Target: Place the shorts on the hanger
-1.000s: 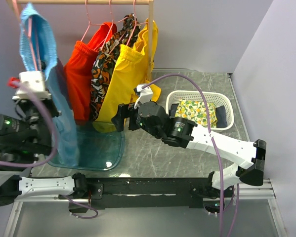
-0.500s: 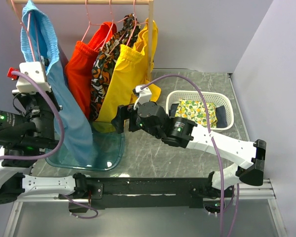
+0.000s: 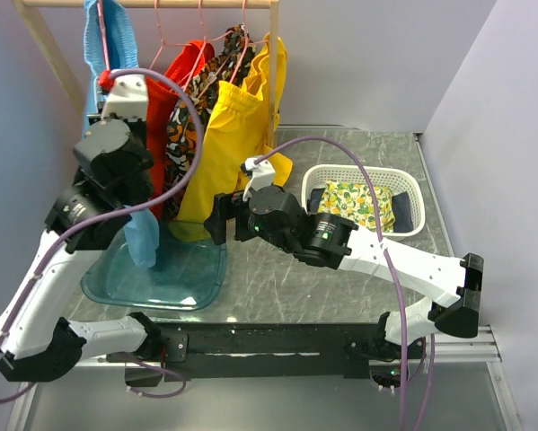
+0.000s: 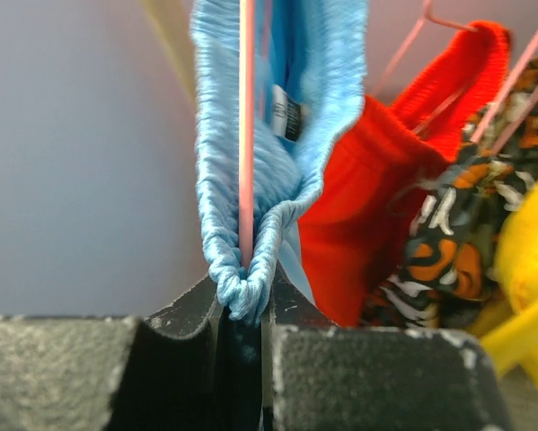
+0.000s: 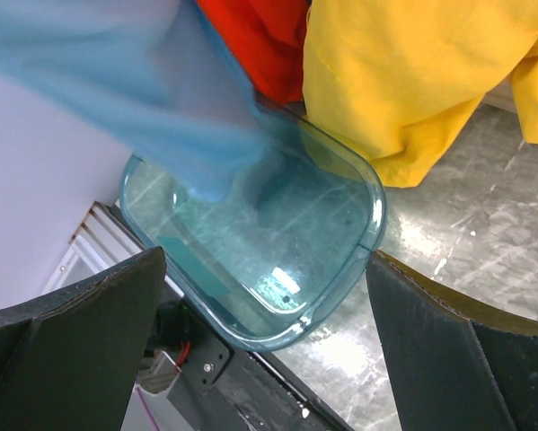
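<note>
Two fingers (image 4: 183, 319) of the left gripper (image 4: 242, 301) are pinched tight on the bunched elastic waistband of the shorts (image 4: 219, 180). The thin wire of the hanger (image 4: 246, 135) is caught in the same fold. The cloth looks light, soft and limp, so I judge the ribbed waistband the soundest hold. It bunches thick and resists slipping, whereas the leg fabric would slide or stretch. The wire is slender and would likely twist if gripped alone. The shorts hang at the left end of the wooden rail (image 3: 206, 4), just beside the orange-red shorts (image 3: 165, 99), one leg trailing toward the teal tray (image 3: 192, 283). Possibly the hook sits on the rail; the frame edge hides it. The right gripper (image 5: 264, 301) gapes wide, holding nothing, above that tray.
</note>
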Controlling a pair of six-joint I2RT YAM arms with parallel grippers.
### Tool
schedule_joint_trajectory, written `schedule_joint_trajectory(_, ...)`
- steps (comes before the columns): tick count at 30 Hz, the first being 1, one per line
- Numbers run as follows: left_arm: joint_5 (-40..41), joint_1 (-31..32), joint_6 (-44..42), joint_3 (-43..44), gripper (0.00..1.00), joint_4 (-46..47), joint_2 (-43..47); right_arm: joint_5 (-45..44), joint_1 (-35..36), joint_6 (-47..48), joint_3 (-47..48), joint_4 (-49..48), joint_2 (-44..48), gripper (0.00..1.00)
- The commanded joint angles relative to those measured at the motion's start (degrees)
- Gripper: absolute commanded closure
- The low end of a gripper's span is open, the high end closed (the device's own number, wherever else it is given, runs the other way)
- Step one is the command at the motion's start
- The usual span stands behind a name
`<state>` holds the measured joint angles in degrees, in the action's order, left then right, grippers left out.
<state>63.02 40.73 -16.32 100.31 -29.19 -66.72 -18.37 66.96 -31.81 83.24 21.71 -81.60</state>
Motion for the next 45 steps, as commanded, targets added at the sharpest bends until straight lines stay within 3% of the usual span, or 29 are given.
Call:
schedule_joint_trajectory(1,-20.20,-7.57,14.81,3.32,0.99,-5.62,5.01,-0.88,-0.34,1.49,0.70,0.08,2.06,0.00)
schedule_joint_trajectory(10,-38.40,-15.06,23.43,-1.08,0.99,-8.16,9.15,-0.35,-0.25,1.40,0.08,1.05,2.15,0.00)
schedule_joint_trajectory(18,-44.30,-17.52,24.93,-4.86,0.99,-7.38,11.35,0.00,-0.16,1.32,0.08,1.66,2.15,0.00)
schedule_joint_trajectory(22,-50.26,-25.23,25.54,-5.92,0.99,-6.85,9.60,0.35,-0.25,1.49,0.96,2.54,1.71,0.00)
schedule_joint_trajectory(28,-66.35,-40.00,29.49,-8.55,0.99,-2.72,8.71,0.00,-0.25,1.67,1.48,4.12,1.71,0.00)
schedule_joint_trajectory(34,-80.23,-50.90,32.74,-6.80,0.99,-1.13,5.03,-0.35,-0.16,2.11,3.15,5.97,0.83,0.00)
schedule_joint_trajectory(41,-90.87,-59.18,36.17,0.05,0.99,-3.15,-2.53,-0.88,-0.16,2.11,5.52,7.90,-1.71,0.00)
schedule_joint_trajectory(45,-93.79,-60.33,36.10,-0.20,0.99,-1.49,-0.09,-1.32,-0.16,1.84,5.88,8.34,-2.16,0.00)
